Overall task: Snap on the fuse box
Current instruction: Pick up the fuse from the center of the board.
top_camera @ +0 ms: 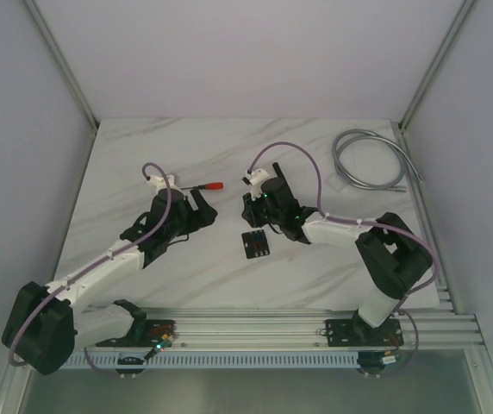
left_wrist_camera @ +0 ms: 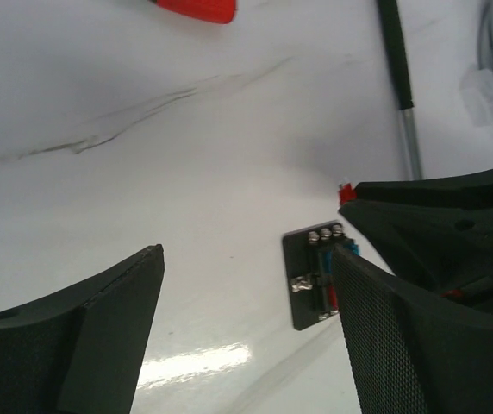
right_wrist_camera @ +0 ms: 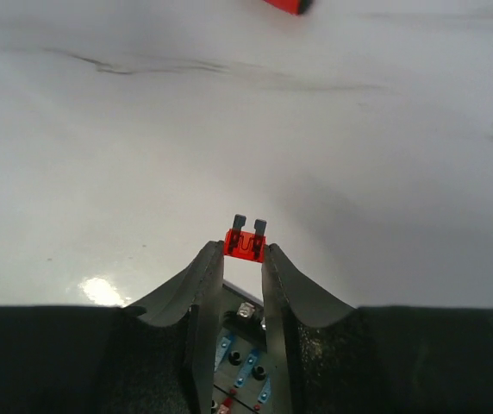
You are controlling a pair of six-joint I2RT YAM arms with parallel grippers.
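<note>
Black square plastic fuse box [top_camera: 254, 245] on white marbled worktop [top_camera: 143, 155], beneath right fingers [right_wrist_camera: 205, 285] pinching translucent red fuse [right_wrist_camera: 246, 242]; left fingers [left_wrist_camera: 109, 319] spread wide beside red-handled tool [top_camera: 210, 185], perhaps a screwdriver.

Fuse box [left_wrist_camera: 311, 276] partly behind left fingers [left_wrist_camera: 419, 345]; red handle [left_wrist_camera: 196, 9] past top edge.

Left gripper [left_wrist_camera: 246, 259], jaws spread wide, well above the table to the left of the fuse box [top_camera: 255, 245]; right gripper [right_wrist_camera: 245, 254], just above it, pinching a red fuse [right_wrist_camera: 246, 241] at its fingertips.
</note>
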